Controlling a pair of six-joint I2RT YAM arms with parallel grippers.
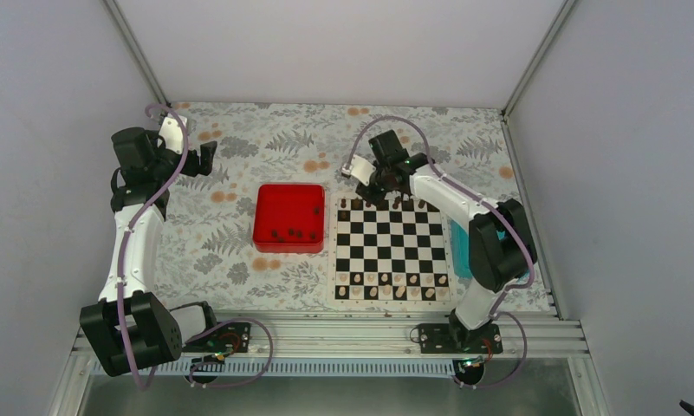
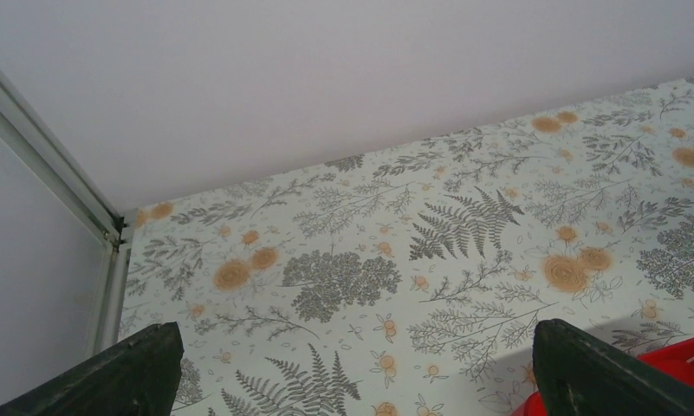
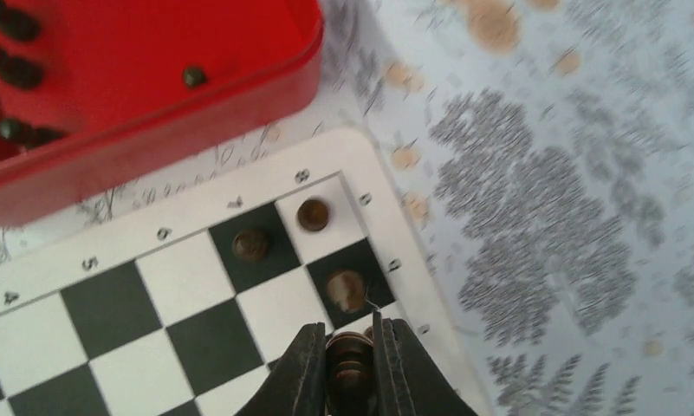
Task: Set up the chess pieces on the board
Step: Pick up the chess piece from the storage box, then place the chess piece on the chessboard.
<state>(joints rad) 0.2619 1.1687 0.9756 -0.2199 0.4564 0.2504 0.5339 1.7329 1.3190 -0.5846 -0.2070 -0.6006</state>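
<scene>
The board (image 1: 391,247) lies right of centre. A few dark chess pieces (image 1: 357,204) stand on its far row, and pale pieces (image 1: 386,293) fill the near rows. My right gripper (image 1: 379,195) hangs over the far left corner of the board. In the right wrist view my right gripper (image 3: 350,334) is shut on a dark chess piece (image 3: 350,364) just above a square, with three pieces (image 3: 313,214) standing on squares near the corner. Several more dark pieces (image 3: 18,24) lie in the red tray (image 3: 152,130). My left gripper (image 1: 206,159) is open and holds nothing.
The red tray (image 1: 261,217) sits left of the board, and its corner (image 2: 681,364) shows in the left wrist view. A teal tray (image 1: 458,251) lies under the right arm at the board's right edge. The left gripper (image 2: 353,347) faces the patterned cloth (image 2: 343,277) near the back wall.
</scene>
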